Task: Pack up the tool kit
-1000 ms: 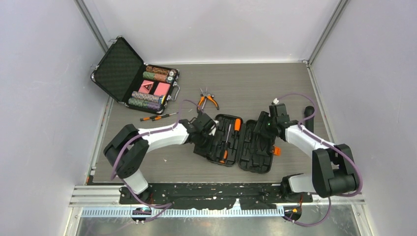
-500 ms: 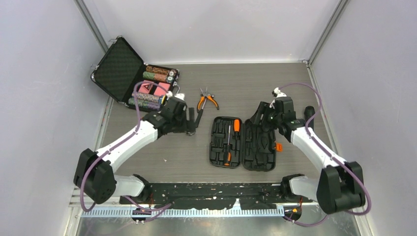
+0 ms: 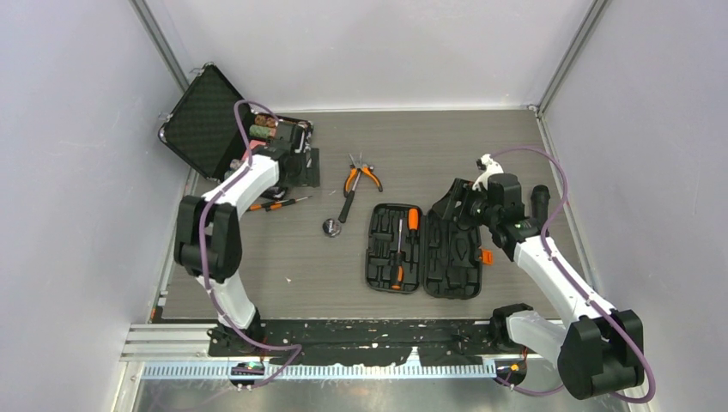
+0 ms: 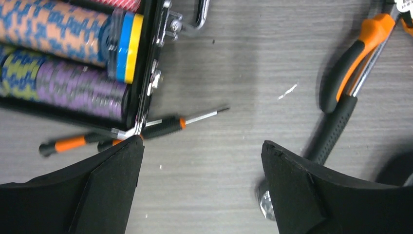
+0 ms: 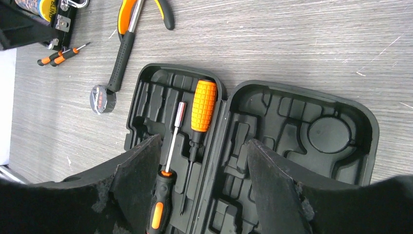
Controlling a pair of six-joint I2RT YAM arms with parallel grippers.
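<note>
Lying open and flat at mid-table [image 3: 446,137], the tool kit [image 3: 452,257] has both moulded halves facing up. Its left half holds an orange-handled driver [image 5: 203,105] and a thin screwdriver [image 5: 174,131] side by side; the right half shows bare slots. Outside the case are pliers [image 3: 364,176] beyond it, a black-handled tool [image 3: 346,204] touching them, a small round object [image 3: 330,227] at that tool's near end, and two small screwdrivers [image 4: 165,126] against the briefcase [image 3: 204,120] corner. Left gripper [image 4: 202,151] hangs over bare table between those screwdrivers and the black-handled tool, jaws wide, gripping nothing. Right gripper [image 5: 202,146] hangs over the case near its hinge line, jaws likewise wide and empty.
</note>
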